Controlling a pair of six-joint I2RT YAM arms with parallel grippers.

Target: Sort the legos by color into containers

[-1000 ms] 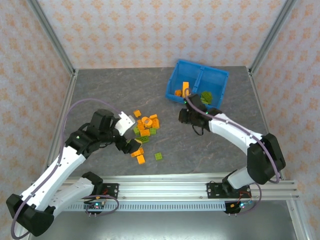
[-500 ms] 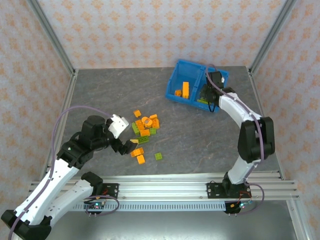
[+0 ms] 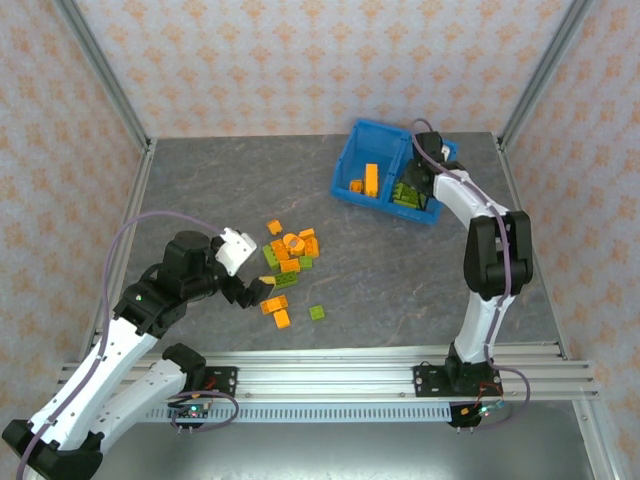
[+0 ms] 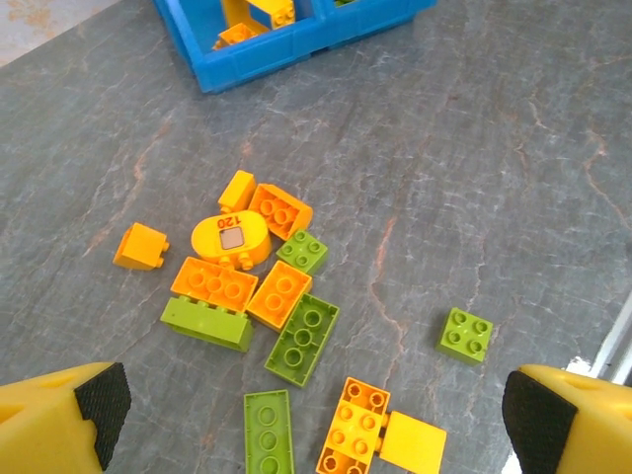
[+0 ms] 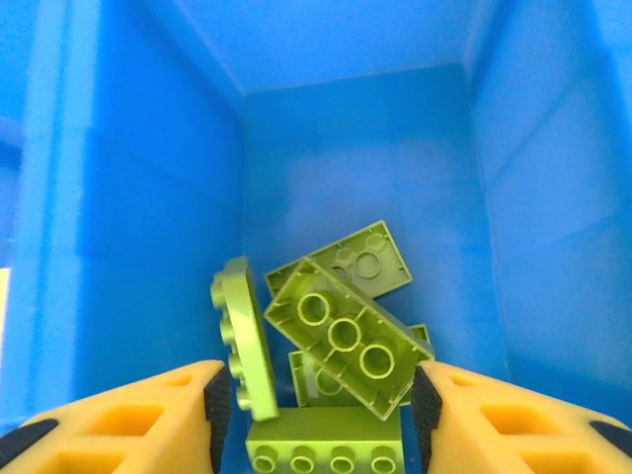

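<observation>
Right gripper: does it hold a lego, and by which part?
It cannot be told: the right gripper stands astride green legos in the bin, contact unclear.

right claw (image 5: 318, 405) boxed in by compartment walls of the bin (image 5: 128, 197), green legos (image 5: 343, 336) piled right under it. tabletop (image 3: 400, 270) between bin and brick cluster (image 4: 247, 286) is bare. lone green brick (image 4: 466, 334) has room all round.

White arms (image 3: 112, 348), black joints, yellow jaws
</observation>
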